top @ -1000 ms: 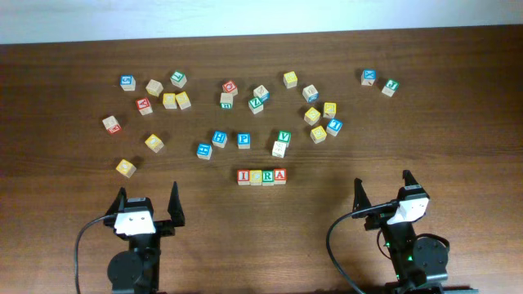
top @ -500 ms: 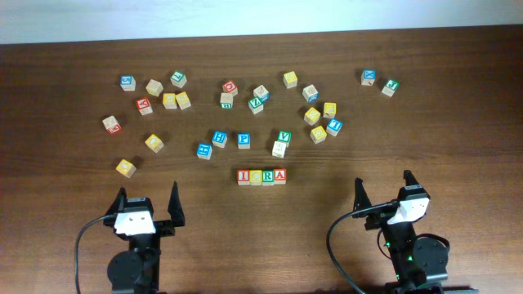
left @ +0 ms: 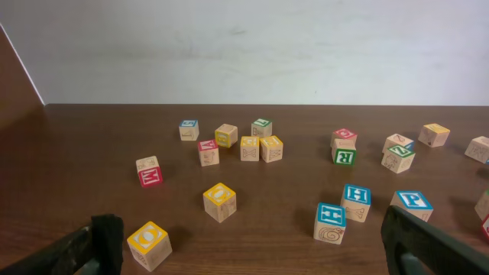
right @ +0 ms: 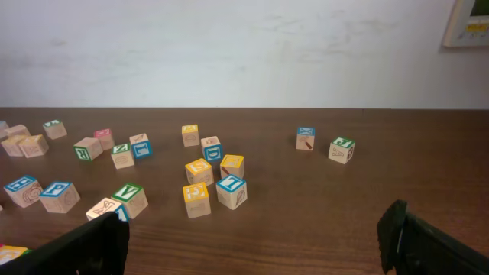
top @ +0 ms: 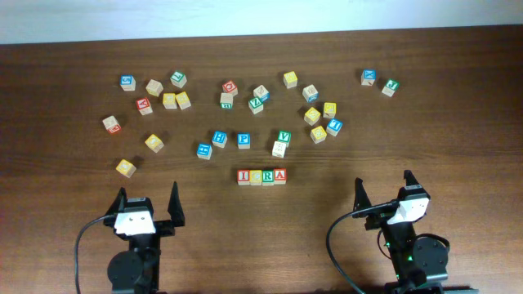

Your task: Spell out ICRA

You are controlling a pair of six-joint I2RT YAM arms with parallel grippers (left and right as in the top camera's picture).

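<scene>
Lying in a straight row near the middle of the wooden table [top: 458,98], the four task cubes read left to right from the overhead view: the I cube [top: 243,176] in red, the C cube [top: 256,177] in yellow, the R cube [top: 268,177] in green and the A cube [top: 280,175] in red. Each touches its neighbour, and all have their letters facing up.

The row sits between the two arms, a little farther out on the table than both. The left gripper [top: 148,196] hovers near the table's front edge with its fingers spread wide and nothing between them. The right gripper [top: 382,183] is likewise fully spread and empty.

Beyond the row lies a scatter of other letter cubes [top: 169,100]. Among them, a blue P cube [top: 243,140] stands apart from the row, and a yellow cube [top: 125,167] rests ahead of the left gripper.
</scene>
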